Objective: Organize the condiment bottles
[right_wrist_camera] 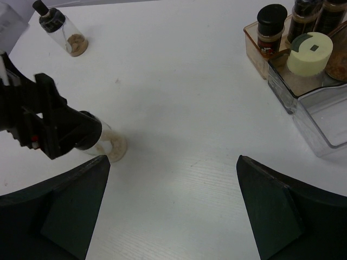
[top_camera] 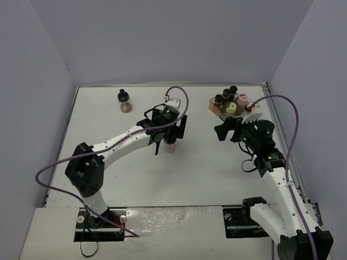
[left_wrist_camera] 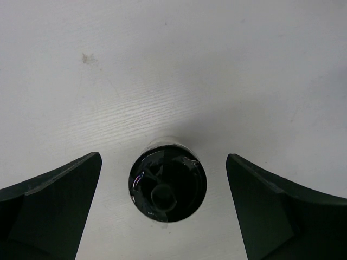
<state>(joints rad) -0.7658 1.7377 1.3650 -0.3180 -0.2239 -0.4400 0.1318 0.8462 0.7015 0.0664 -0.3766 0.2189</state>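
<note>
One condiment bottle (left_wrist_camera: 168, 185), clear with a black cap, stands upright on the white table, between the open fingers of my left gripper (left_wrist_camera: 164, 162) and touching neither. From above, this bottle (top_camera: 170, 146) shows just below the left gripper (top_camera: 169, 137). A second black-capped bottle (top_camera: 124, 101) stands alone at the far left. Several bottles sit in the rack (top_camera: 217, 110), among them a pink-capped one (top_camera: 243, 99) and a pale-yellow-capped one (top_camera: 231, 107). My right gripper (top_camera: 224, 129) hovers open and empty near the rack.
In the right wrist view the rack's clear front compartment (right_wrist_camera: 325, 116) holds nothing, and the brown step (right_wrist_camera: 254, 39) carries a black-capped bottle (right_wrist_camera: 271, 27). Grey walls close in the table on three sides. A purple cable loops over each arm.
</note>
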